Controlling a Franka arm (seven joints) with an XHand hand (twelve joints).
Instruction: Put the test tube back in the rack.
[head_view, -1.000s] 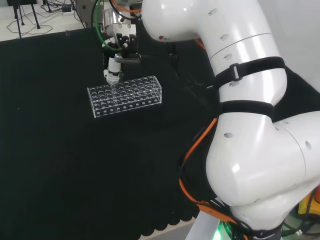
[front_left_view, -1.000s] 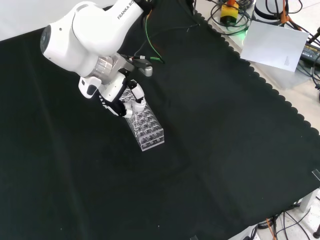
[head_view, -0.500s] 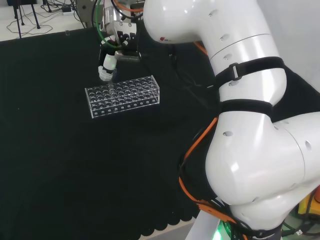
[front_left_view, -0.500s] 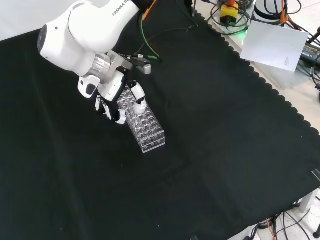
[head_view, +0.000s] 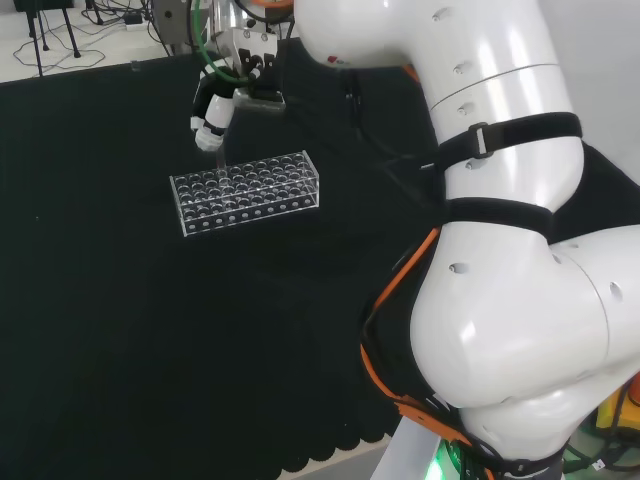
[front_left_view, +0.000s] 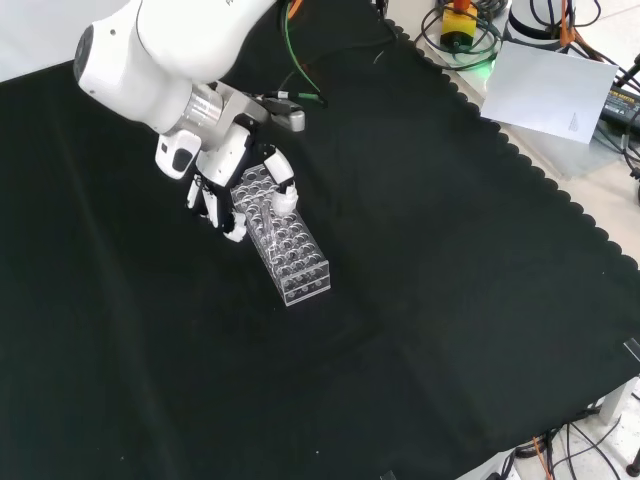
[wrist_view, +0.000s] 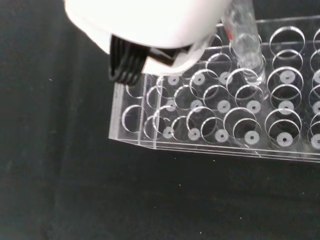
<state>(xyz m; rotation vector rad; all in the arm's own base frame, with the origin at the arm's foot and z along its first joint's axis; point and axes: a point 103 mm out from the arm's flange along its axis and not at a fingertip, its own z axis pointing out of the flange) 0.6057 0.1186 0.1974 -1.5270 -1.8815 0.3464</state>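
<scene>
Head view. Rack (head_view: 246, 193): clear plastic, many-holed, standing left of centre on the black-clothed worktop (head_view: 120, 330). Hand (head_view: 213, 114): black and white, in the upper left of the frame, just above the rack's far left end, pointing down. A faint clear streak below the fingertips is likely the test tube; too thin here to confirm.

Front view. Hand (front_left_view: 232, 192) in the upper left of the frame, under the arm's white link, fingers curled downward over the rack's (front_left_view: 285, 240) upper end. The white thumb tip sits right above the rack's holes.

Wrist view. Test tube (wrist_view: 244, 37): clear, thin-walled, upright or nearly so, its rounded lower end well down through a hole in the rack's (wrist_view: 220, 117) far rows; whether it touches the rim cannot be told. Its upper part runs up toward the blurred white hand (wrist_view: 150, 22). The fingers are open and have let go of the tube.

Handling, as judged: light, rigid, smooth and slippery, breakable if knocked sideways against a hole's edge. Best held near the upper end, leaving the lower length free to enter the hole, and kept vertical while lowering.
</scene>
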